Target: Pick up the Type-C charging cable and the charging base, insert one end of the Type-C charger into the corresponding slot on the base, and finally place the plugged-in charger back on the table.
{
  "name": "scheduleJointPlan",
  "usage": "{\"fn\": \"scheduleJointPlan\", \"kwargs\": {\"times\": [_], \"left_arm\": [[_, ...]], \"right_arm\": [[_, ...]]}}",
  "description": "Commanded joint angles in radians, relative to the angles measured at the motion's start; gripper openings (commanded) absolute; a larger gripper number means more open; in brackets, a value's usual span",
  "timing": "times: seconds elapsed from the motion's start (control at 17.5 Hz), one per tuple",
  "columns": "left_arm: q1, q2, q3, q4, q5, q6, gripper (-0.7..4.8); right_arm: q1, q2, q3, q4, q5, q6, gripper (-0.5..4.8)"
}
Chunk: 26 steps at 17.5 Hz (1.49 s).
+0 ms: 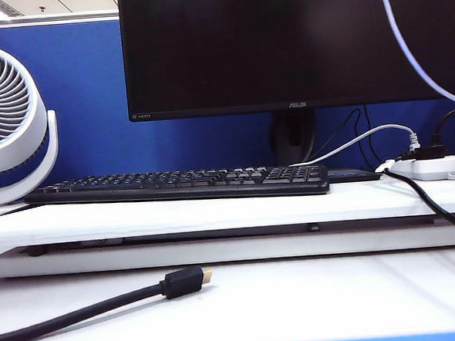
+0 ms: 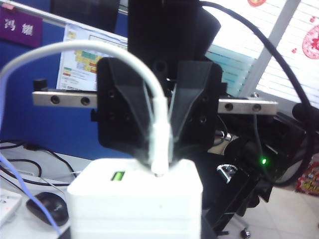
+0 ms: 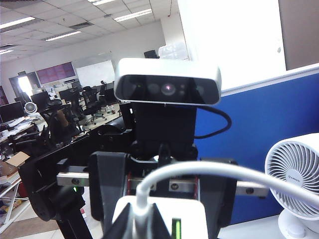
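exterior view: neither gripper shows, only the table [image 1: 243, 301]. left wrist: the right gripper [image 2: 159, 149] pinches the type-c charging cable [image 2: 160, 130] seated in the charging base [image 2: 134, 199]. right wrist: the left gripper [image 3: 157, 172] clamps the base; uneven release could yank the plug.

The right gripper [image 2: 159, 155] and the left gripper [image 3: 162, 209] opposite are seen as black blocks with wedge-shaped fingers [image 2: 130, 94], each crossed by a screwed silver rail [image 2: 60, 99], and a silver-grey camera [image 3: 167, 84] is mounted above the left.
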Motion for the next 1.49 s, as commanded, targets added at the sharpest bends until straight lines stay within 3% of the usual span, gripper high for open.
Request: {"fn": "scheduleJointPlan", "kwargs": {"times": [0.06, 0.11, 0.17, 0.23, 0.63, 0.69, 0.8, 1.15, 1.26, 1.49], "left_arm": [[0.001, -0.013, 0.020, 0.054, -0.027, 0.029, -0.06], [0.001, -0.013, 0.020, 0.051, -0.027, 0.030, -0.06], [0.001, -0.013, 0.020, 0.050, -0.027, 0.030, -0.06], [0.001, -0.013, 0.020, 0.050, -0.027, 0.032, -0.06], [0.001, -0.013, 0.020, 0.001, 0.021, 0.069, -0.06], [0.001, -0.013, 0.020, -0.101, -0.005, 0.155, -0.06], [0.001, -0.013, 0.020, -0.169, -0.108, 0.220, -0.06], [0.001, -0.013, 0.019, -0.304, -0.314, 0.316, -0.06], [0.001, 0.012, 0.019, -0.415, -0.426, 0.354, -0.06], [-0.003, 0.127, 0.019, -0.618, -0.515, 0.454, -0.06]], "right_arm": [[0.009, -0.002, -0.010, -0.055, -0.029, 0.003, 1.16], [0.008, -0.006, -0.008, -0.054, -0.019, 0.003, 1.73], [0.008, -0.013, -0.008, -0.052, 0.001, 0.002, 1.88], [0.008, -0.019, -0.008, -0.033, 0.019, 0.002, 2.37], [-0.022, -0.068, -0.008, 0.042, 0.093, 0.029, 2.43], [-0.022, -0.069, -0.008, 0.048, 0.105, 0.029, 2.38], [-0.022, -0.069, -0.009, 0.009, 0.105, 0.020, 2.38], [-0.023, -0.070, -0.009, -0.066, 0.108, -0.013, 2.38], [-0.023, -0.079, -0.009, -0.063, 0.148, -0.027, 2.36], [-0.023, -0.105, -0.009, -0.063, 0.266, -0.069, 2.33]]}}
